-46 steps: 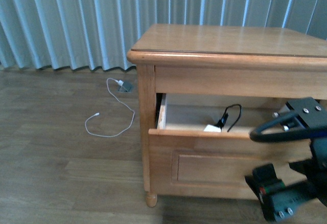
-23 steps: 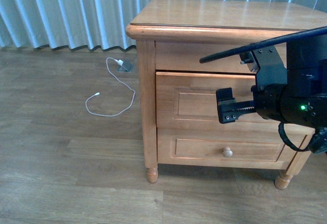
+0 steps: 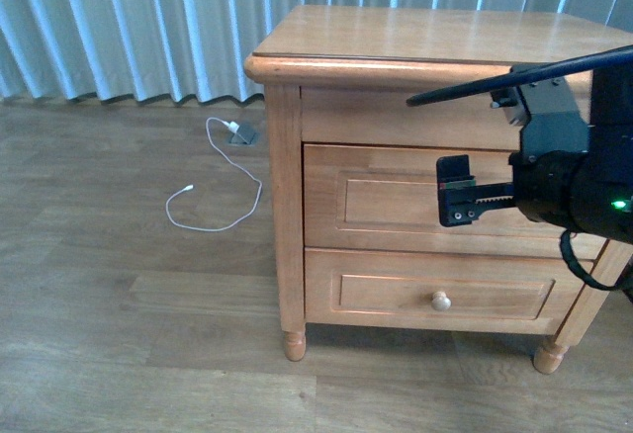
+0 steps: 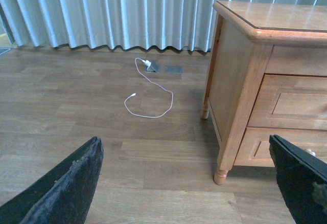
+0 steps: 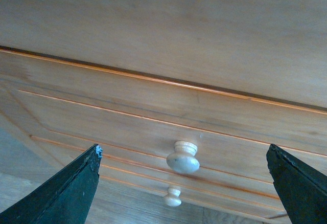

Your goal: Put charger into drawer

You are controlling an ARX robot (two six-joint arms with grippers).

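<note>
the right hand hangs in front of the nightstand, level with the drawer; in its wrist view both dark fingertips stand wide apart with nothing between them, and the drawer's round pale knob sits in the gap, not touched. the drawer is pushed shut, its recessed front flush with the nightstand frame. the charger is not visible in any view. below the drawer, the lower drawer is also shut, its knob showing. the left hand is spread wide and holds nothing, aimed at the wooden floor beside the nightstand's corner leg. farther off on the floor, away from the nightstand, a thin white cable lies looped, near the pale pleated curtain.
</note>
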